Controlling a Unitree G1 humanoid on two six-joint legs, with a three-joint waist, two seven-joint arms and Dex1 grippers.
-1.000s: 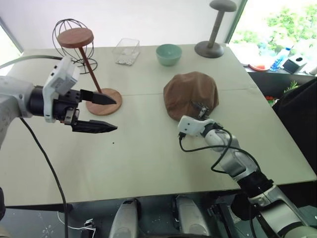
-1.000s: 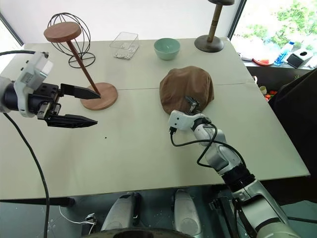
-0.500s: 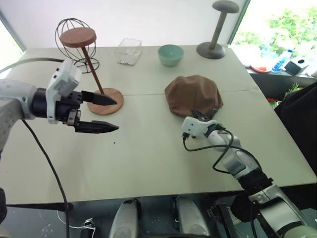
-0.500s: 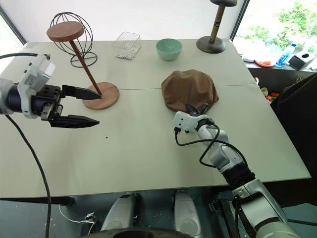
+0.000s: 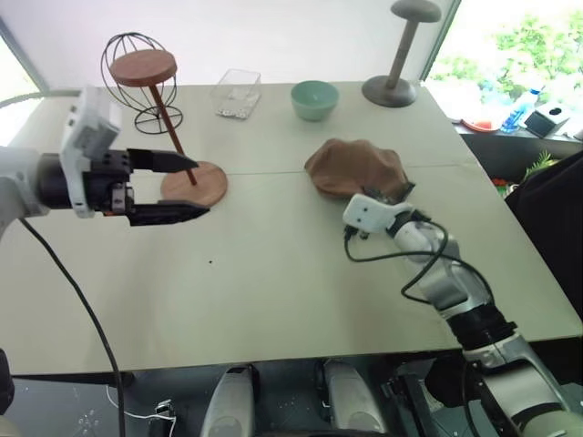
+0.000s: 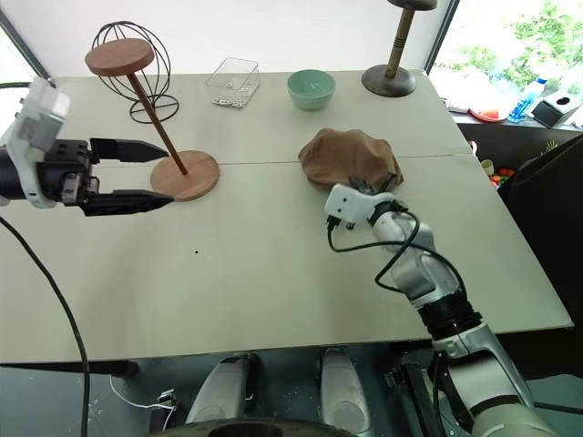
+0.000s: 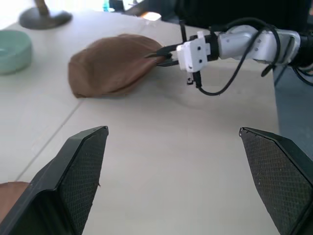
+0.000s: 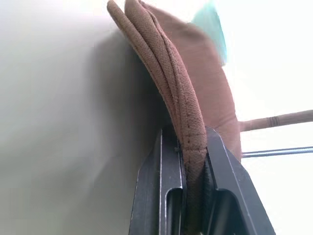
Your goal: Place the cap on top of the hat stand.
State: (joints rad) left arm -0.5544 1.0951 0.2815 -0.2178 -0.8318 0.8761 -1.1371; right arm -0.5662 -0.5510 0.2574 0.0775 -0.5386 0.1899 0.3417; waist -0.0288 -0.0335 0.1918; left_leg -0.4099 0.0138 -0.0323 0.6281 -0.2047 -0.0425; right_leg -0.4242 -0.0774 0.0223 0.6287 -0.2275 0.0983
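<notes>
Your pale table [image 5: 273, 273] carries these items. Soft, wrinkled brown fabric flat cap [image 5: 355, 167]: lies right of centre on the table, its near edge raised and folded, clamped between the two black fingers of your right gripper [image 8: 194, 147], whose jaws are pressed together on the stitched brim. Reddish-brown wooden hat stand [image 5: 162, 118] with round disc top, thin slanted stem and flat round base: stands on the left half of the table, well apart from the cap, disc bare. Your left gripper [image 5: 182, 187]: hangs above the table just beside the stand's base, fingers [image 7: 80, 176] spread wide apart, nothing between them. Black wire globe-shaped stand [image 5: 127, 64]: directly behind the wooden stand. Clear plastic box [image 5: 237, 93] and pale green bowl [image 5: 314, 98]: side by side near the far edge. Taller grey stand [image 5: 401, 55]: far right corner.
</notes>
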